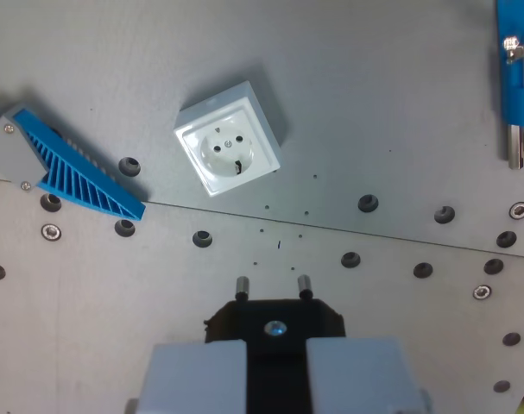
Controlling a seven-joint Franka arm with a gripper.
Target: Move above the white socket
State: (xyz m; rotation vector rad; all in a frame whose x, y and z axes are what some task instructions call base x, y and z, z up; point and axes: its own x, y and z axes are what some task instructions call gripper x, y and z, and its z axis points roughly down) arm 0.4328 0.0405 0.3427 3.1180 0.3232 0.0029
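- My gripper (273,341) pinches a black plug (274,323), its 2 metal pins pointing up the wrist view.
- The white socket (229,140), a square glossy plastic box, sits above the pins, apart.
- A ribbed blue wedge (76,164) lies left on the drilled grey metal plate (400,112).

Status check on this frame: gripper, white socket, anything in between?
Gripper holding a black plug, pins forward. White socket sits ahead, slightly toward the wrist view's left, not yet beneath. Metal plate between them bare; blue wedge off left.

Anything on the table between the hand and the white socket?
Only bare metal plate with small holes, per the wrist view; nothing stands between the hand and the white socket.
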